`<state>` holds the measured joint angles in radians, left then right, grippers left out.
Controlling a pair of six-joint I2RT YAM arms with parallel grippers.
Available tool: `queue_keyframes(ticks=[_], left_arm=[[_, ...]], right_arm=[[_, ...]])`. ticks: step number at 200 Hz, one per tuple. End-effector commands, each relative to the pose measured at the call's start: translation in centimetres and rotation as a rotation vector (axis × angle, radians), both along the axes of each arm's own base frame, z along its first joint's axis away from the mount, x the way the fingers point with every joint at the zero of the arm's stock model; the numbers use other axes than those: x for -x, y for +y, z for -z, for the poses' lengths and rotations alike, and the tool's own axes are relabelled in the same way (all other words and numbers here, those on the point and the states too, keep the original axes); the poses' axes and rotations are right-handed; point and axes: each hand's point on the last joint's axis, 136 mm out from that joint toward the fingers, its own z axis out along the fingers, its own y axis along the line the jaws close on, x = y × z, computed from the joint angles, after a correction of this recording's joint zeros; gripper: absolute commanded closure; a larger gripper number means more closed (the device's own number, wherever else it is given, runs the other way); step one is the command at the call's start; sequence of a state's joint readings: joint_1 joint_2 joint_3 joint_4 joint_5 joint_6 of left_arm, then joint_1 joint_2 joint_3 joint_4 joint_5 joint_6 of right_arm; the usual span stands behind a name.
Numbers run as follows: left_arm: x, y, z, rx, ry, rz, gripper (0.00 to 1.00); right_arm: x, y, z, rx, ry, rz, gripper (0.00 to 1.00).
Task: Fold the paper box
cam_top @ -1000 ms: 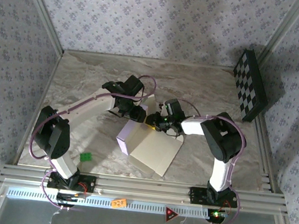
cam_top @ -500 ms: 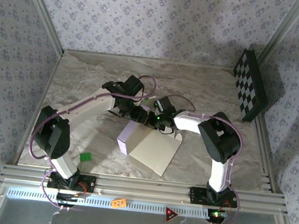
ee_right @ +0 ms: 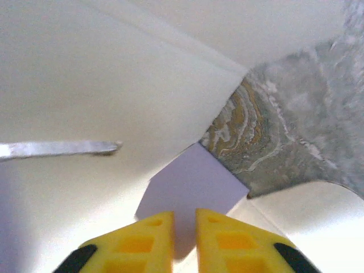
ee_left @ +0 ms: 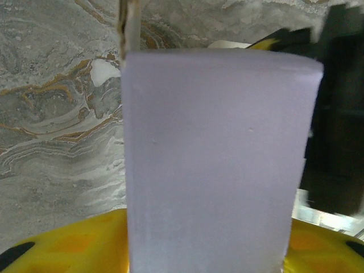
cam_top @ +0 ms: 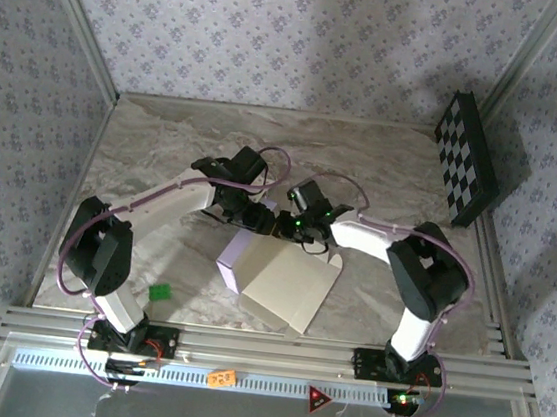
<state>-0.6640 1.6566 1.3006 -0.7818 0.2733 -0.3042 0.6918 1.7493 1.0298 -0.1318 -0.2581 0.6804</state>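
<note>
Nearest to the arm bases, a small green piece (cam_top: 159,293) lies on the counter (cam_top: 154,154), well apart from the work. As it lies, it is no danger.

Next comes the paper box (cam_top: 285,285), half formed, in the middle of the counter. A large cream panel slopes toward the near edge, and a lavender side (cam_top: 232,261) stands at its left. Nothing pins the box down, so I judge that a push from one arm alone can slide or turn the whole piece instead of bending a crease.

Just behind it, the two arms meet at the far edge of the box, very close together. The left end effector (ee_left: 207,256) has its jaws apart with a lavender panel (ee_left: 216,159) across the gap; whether they press on it I cannot tell. If it is pushed too far, the thin card can buckle away from its fold line.

The right end effector (ee_right: 185,227) has its jaws almost together, with only a narrow slit between them. A small lavender tab (ee_right: 196,185) lies right at the tips, and whether it is nipped I cannot tell. A hard pull here could crumple or tear the tab, or it could slip free and the fold spring open. The two wrists could also knock each other.

Farthest, the checkerboard panel (cam_top: 465,159) stands at the right edge, out of the way.
</note>
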Motion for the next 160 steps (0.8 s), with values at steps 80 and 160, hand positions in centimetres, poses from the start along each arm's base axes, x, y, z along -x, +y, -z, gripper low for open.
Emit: queue_keyframes(ticks=[80,160], left_arm=[[1.0,-0.3,-1.4,0.037,-0.045,0.105,0.48],[1.4,-0.1,-1.1,0.029,-0.040,0.125,0.48]], right_arm=[[-2.0,-6.1,-8.8,0.025,-0.274,-0.184,0.61],[-5.6,-3.2,-9.5,-0.019,-0.579,-0.658,0.45]])
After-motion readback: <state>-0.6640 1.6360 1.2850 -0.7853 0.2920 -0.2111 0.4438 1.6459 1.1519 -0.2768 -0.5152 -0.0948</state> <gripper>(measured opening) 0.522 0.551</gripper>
